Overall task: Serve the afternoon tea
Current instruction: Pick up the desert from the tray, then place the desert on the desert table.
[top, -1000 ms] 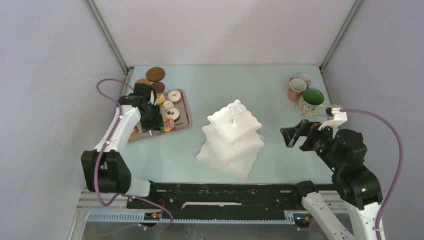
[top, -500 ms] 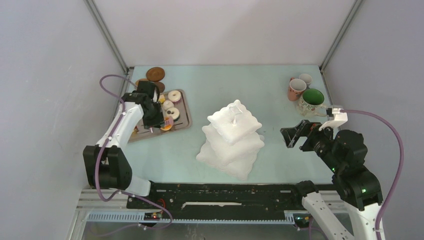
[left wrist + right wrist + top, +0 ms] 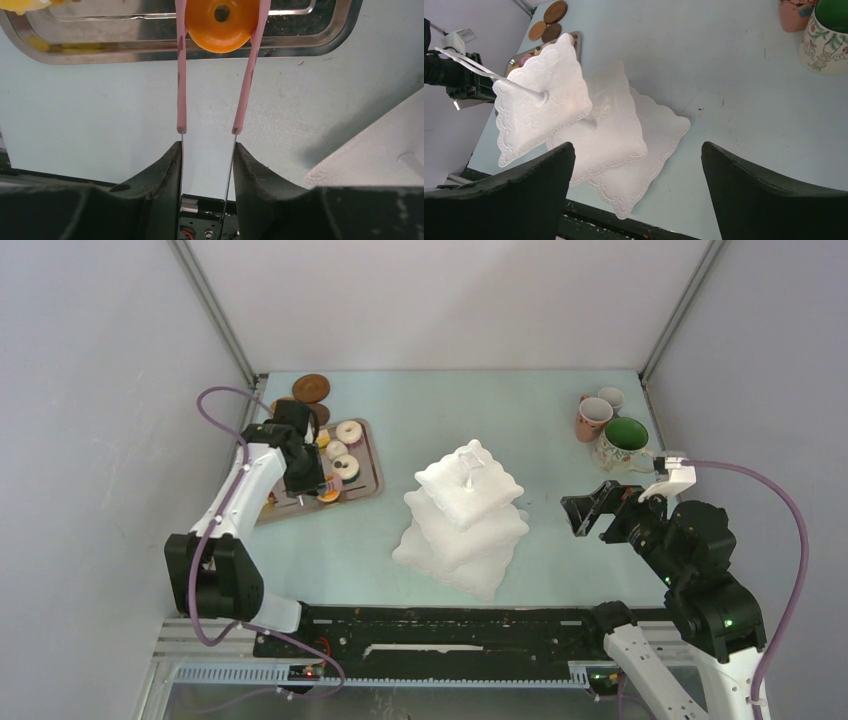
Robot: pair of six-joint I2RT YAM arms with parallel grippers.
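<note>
**Entry: donut pick-up, left side of desk**

- Left gripper (image 3: 206, 156): narrowed on the handles of the pink tongs (image 3: 181, 75) and holding them. The tong tips sit either side of an orange donut (image 3: 218, 24).
- Orange donut: ring-shaped, over the near rim of the grey tray (image 3: 150, 54). We cannot tell whether it is lifted or lying on the metal.
- Right gripper (image 3: 585, 510): jaws wide, holding nothing, hovering to the right of the white stand (image 3: 468, 485).
- White stand: three tiers, middle of the desk (image 3: 450, 410), all tiers bare.
- Other donuts: on the far end of the tray.
- Coasters (image 3: 311, 387): far left, just beyond the tray.
- Mugs (image 3: 610, 425): three, far right corner.

**Handling note.** We judge the step to be pinching the donut for transfer to the stand.
- Squeeze only until both tips bear evenly on the rim, as a hard pinch could crack it or make it spring out.
- Raise it straight and clear of the tray lip before swinging right.
- Keep the tongs level.

**Change noted.** Against the frame a second earlier:
- The left gripper has moved slightly toward the far left of the tray.
- Its jaws have drawn closer, bringing the tong tips onto the donut.
- The right arm, stand, mugs and coasters are unchanged.
</note>
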